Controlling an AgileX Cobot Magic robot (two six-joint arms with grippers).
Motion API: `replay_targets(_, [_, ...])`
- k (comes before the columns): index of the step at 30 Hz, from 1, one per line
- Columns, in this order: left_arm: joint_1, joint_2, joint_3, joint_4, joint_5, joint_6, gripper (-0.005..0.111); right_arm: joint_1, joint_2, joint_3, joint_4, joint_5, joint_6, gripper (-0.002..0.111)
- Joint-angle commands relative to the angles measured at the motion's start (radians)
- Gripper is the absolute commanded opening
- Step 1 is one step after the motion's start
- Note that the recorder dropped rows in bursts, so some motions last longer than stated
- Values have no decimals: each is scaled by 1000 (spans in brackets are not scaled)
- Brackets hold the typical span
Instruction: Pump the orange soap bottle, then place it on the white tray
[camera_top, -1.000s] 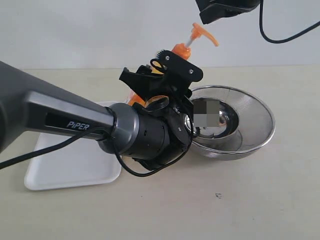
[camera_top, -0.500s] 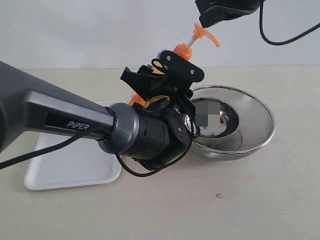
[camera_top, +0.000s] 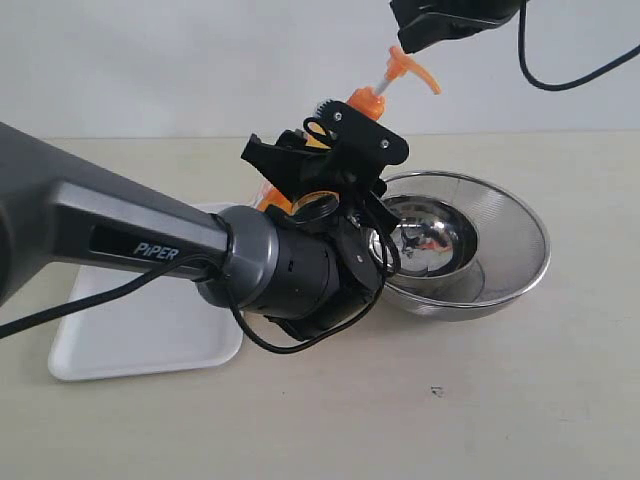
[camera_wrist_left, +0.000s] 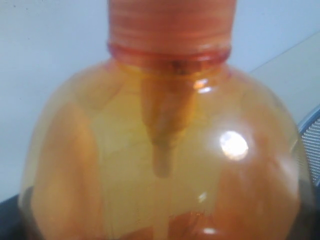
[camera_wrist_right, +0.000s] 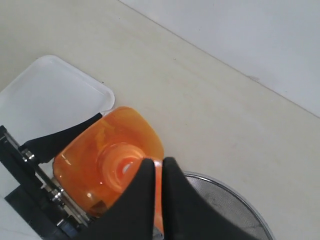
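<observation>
I see a beige table with a white tray on the left and a steel bowl on the right. My left gripper clasps the orange bottle between them, its base hidden. My right gripper, fingers nearly together, sits at the pump head.

Legible text: one item | Wording: "PiPER", white letters | Carrier: dark grey link of the left arm, exterior view | orange soap bottle: no print readable on the faces shown | Both wrist views: no lettering legible
</observation>
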Motion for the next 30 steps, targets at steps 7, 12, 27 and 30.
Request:
replay_targets(7, [-7,-14,-9,26,6,-2,5,2,65,-2,58,45,-7,0])
replay_targets(12, [-7,-14,-9,26,6,-2,5,4,65,-2,76,69,-9,0])
replay_targets(27, [-7,-14,-9,26,6,-2,5,90,65,-2,14,50,-1,0])
replay_targets(30, [-7,-14,-9,26,6,-2,5,90,65,-2,1,50,12,0])
